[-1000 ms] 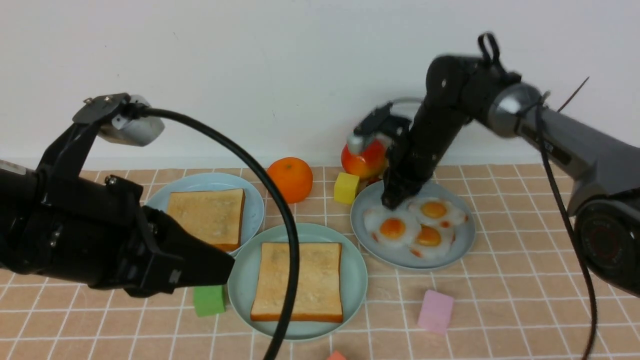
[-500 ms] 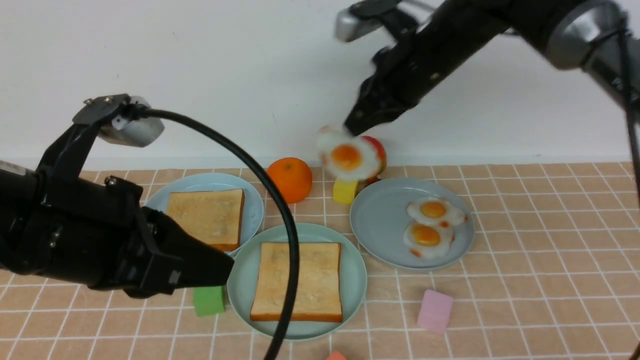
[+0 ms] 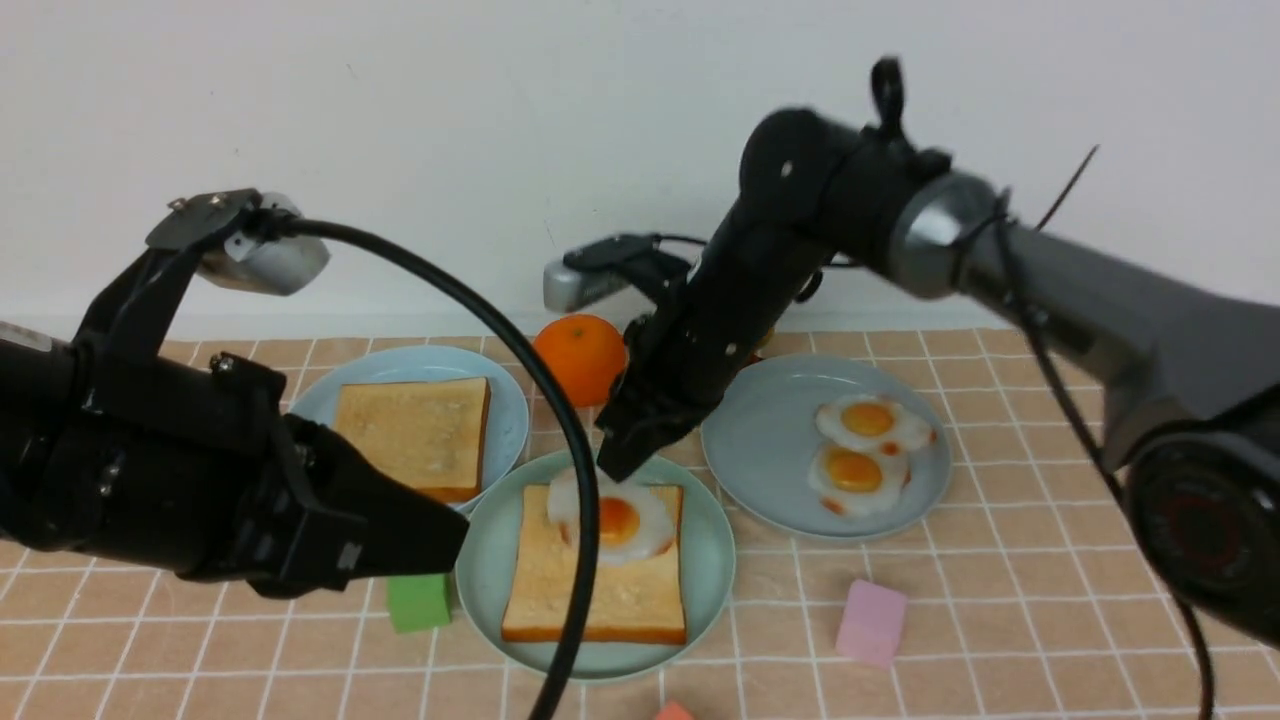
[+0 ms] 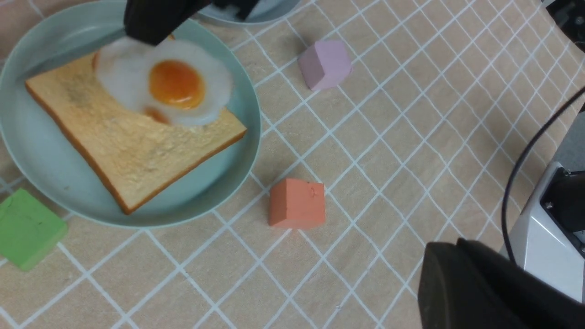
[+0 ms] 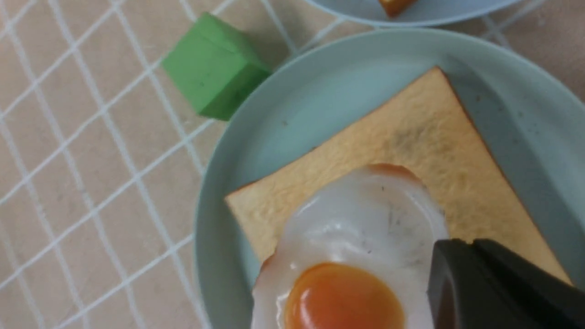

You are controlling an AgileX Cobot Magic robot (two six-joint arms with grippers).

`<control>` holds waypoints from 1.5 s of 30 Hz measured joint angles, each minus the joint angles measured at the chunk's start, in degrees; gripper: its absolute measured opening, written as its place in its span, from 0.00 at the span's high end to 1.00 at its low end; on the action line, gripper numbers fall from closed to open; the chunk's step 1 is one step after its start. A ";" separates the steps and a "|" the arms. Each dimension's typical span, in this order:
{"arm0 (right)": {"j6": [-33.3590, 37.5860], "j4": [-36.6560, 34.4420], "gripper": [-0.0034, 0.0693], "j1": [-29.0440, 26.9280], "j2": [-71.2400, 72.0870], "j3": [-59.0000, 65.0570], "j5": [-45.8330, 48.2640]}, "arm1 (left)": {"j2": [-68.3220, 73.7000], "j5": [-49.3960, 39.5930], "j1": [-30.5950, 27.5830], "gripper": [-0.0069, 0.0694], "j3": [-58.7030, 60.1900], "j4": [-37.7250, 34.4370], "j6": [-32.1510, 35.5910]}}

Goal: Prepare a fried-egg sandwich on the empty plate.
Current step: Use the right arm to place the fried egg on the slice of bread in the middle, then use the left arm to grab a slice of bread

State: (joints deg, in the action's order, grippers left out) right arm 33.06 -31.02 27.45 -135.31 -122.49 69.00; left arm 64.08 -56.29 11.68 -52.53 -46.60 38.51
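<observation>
1. Left gripper (image 3: pixel 458 540): fingertips together, nothing in them. No visible change over the last second. Probably waits its turn.
2. Mint-green plate (image 3: pixel 592 672): first toast slice (image 3: pixel 592 605) flat on it, in place as before. Bottom layer done, I'd say.
3. Fried egg (image 3: pixel 620 522): the big change. Half a second ago it was up in the air near the yellow block; now it's over the far part of that slice. Contact with the bread: can't tell. Looks like the placing step, about midway through the job.
4. Right gripper (image 3: pixel 614 462): clenched on the egg's white by its edge, yolk clear of the tips. Next should be a small shift toward the slice's middle, lower, let go. Risk: the white sticks to a finger or folds, or the egg lands off-centre.
5. Sky-blue plate (image 3: pixel 508 428): second toast slice (image 3: pixel 410 435) hasn't moved. Needed as the lid; left arm is the likely pick.
6. Grey-blue plate (image 3: pixel 760 450): two fried eggs (image 3: pixel 868 420) left. Spares, leave them.
</observation>
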 joint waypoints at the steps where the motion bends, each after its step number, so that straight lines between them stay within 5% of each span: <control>1: -0.09 0.19 0.88 0.00 -0.28 0.00 -0.61 | 0.00 0.00 0.00 0.87 0.00 0.00 0.00; 3: -0.13 0.29 0.86 0.00 -0.34 0.00 -0.96 | 0.00 0.00 0.00 0.87 0.00 0.00 0.00; 11: -0.20 1.52 0.48 -0.12 5.14 0.05 1.11 | 0.00 0.38 0.00 0.86 0.00 0.00 0.00; 17: -0.59 2.43 0.42 -3.16 17.60 0.16 1.50 | 0.33 7.67 0.00 0.86 0.00 0.41 -3.91; 24: -2.00 3.59 0.55 -5.13 33.87 0.66 2.62 | 11.26 21.45 -0.88 0.85 -0.30 5.87 -21.92; 28: -2.00 7.41 0.70 -5.13 42.88 5.79 2.94 | 21.57 18.27 -5.50 0.83 -5.04 7.14 -31.06; 35: -1.95 7.15 0.86 -5.13 55.89 23.31 3.21 | 34.18 12.10 -12.23 0.78 -16.64 7.69 -33.43; 45: -1.95 3.33 0.97 -5.13 74.22 52.58 -3.35 | 43.31 18.94 -12.77 0.44 -25.58 11.07 -34.57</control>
State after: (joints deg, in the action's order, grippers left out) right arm 31.11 -27.70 22.32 -61.09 -69.90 65.65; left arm 107.39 -37.36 -1.09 -78.10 -35.53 3.94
